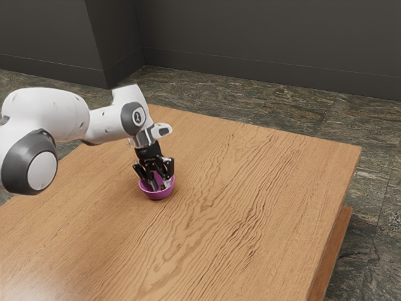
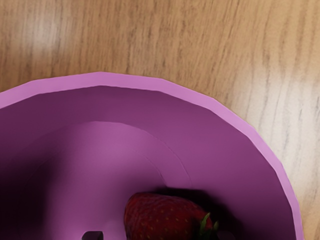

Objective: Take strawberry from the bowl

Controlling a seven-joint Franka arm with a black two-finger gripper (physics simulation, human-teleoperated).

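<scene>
strawberry point(image 2: 167, 217): on its side in the bowl point(image 2: 100, 78), between your fingertips, its green leaves point(image 2: 206, 224) toward one of them.
gripper point(image 1: 161, 185): you have it reaching down into the bowl, fingers parted wider than the strawberry and clamped on nothing. A gap shows on the side away from the leaves; contact at the leafy side is too dark to judge.
step: you seem to be lining up the grasp, the lift not yet made.
next move: you probably want to centre over the strawberry, lower a touch if the tips sit high, close gently, then rise straight so that neither fruit nor fingers catch the rim.
bowl: purple, plain, upright on the table point(image 1: 250, 188); you can read no label on it.
arm point(image 1: 50, 110): white and grey; its round dark mark point(image 1: 138, 117) is too small for you to read.
</scene>
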